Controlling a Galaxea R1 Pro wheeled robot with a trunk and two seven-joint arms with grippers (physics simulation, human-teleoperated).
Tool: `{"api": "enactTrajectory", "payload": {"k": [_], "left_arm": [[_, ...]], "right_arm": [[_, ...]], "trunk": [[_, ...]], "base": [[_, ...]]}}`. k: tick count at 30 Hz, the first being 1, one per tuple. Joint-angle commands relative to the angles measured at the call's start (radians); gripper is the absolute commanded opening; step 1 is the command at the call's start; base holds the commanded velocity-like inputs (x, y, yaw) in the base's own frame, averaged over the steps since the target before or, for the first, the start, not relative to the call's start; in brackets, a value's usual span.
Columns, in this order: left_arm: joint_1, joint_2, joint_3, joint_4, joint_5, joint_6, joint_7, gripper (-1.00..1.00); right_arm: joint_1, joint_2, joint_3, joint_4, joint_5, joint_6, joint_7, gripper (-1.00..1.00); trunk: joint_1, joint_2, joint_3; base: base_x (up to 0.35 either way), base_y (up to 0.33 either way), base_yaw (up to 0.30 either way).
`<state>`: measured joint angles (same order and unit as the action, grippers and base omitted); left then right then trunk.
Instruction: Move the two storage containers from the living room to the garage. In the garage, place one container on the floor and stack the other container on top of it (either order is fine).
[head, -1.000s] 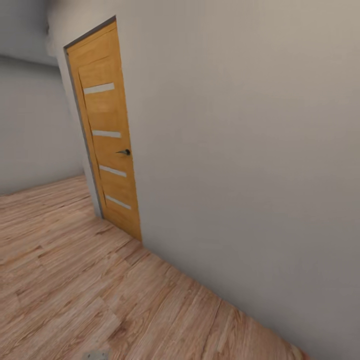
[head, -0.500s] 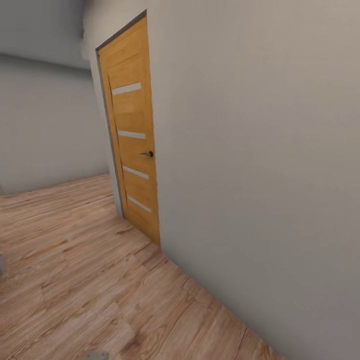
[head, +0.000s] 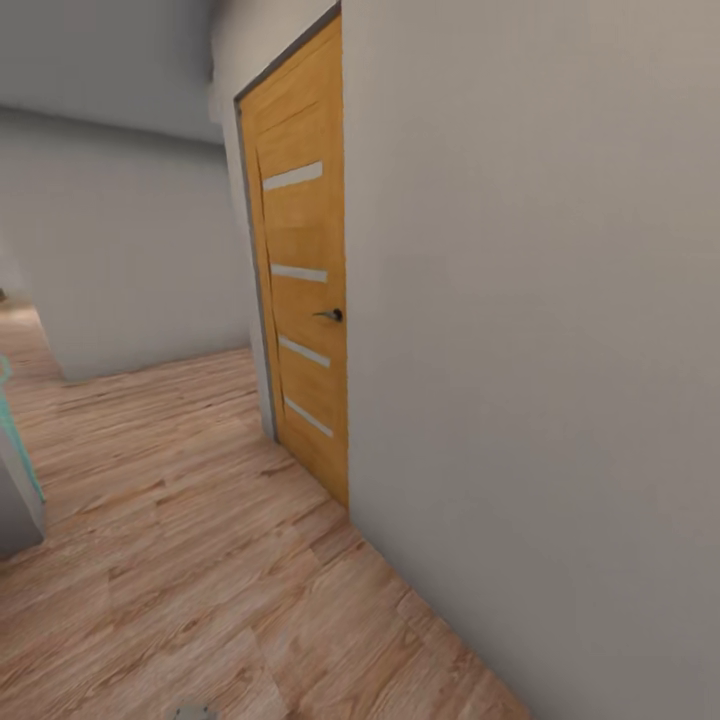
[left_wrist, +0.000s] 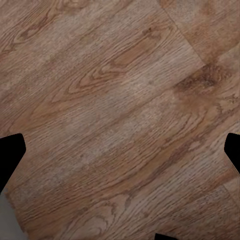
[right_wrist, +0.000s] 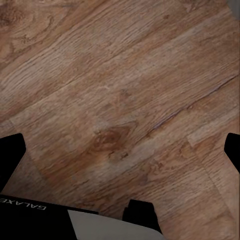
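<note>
In transit past a closed wooden door (head: 305, 290); wood-plank floor (left_wrist: 120, 110) between spread, empty left fingers (left_wrist: 10, 155) and right fingers (right_wrist: 10, 155). Carrying and stacking both containers apparently remain.

Soft, even, shadowless light; the wall (head: 520, 300) renders slightly blurred, without glare.

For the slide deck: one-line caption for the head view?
Head view in transit: closed wooden door with glass slats in a beige wall, wood-plank floor ahead.
</note>
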<state>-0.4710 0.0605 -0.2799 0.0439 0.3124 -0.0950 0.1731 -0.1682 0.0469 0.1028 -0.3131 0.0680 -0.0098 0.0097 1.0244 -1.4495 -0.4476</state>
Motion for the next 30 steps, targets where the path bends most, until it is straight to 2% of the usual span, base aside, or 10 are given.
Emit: {"api": "enactTrajectory", "payload": {"k": [1, 8, 30], "left_arm": [[-0.002, -0.001, -0.008, 0.004, 0.008, -0.006, 0.0, 1.0], [-0.002, -0.001, -0.009, 0.003, 0.008, -0.006, -0.001, 1.0], [-0.002, 0.002, -0.008, 0.003, 0.008, -0.006, -0.001, 1.0]], "right_arm": [[-0.001, 0.0, -0.001, 0.0, 0.007, -0.001, 0.001, 1.0], [-0.001, 0.001, -0.001, 0.0, 0.007, -0.002, 0.001, 1.0], [-0.001, 0.002, -0.001, 0.0, 0.007, -0.002, 0.001, 1.0]], "trunk": [[0.001, -0.001, -0.001], [0.001, -0.001, -0.001], [0.001, -0.001, -0.001]], "base": [[0.341, 0.0, 0.019], [0.341, 0.0, 0.054], [0.34, 0.0, 0.285]]}}
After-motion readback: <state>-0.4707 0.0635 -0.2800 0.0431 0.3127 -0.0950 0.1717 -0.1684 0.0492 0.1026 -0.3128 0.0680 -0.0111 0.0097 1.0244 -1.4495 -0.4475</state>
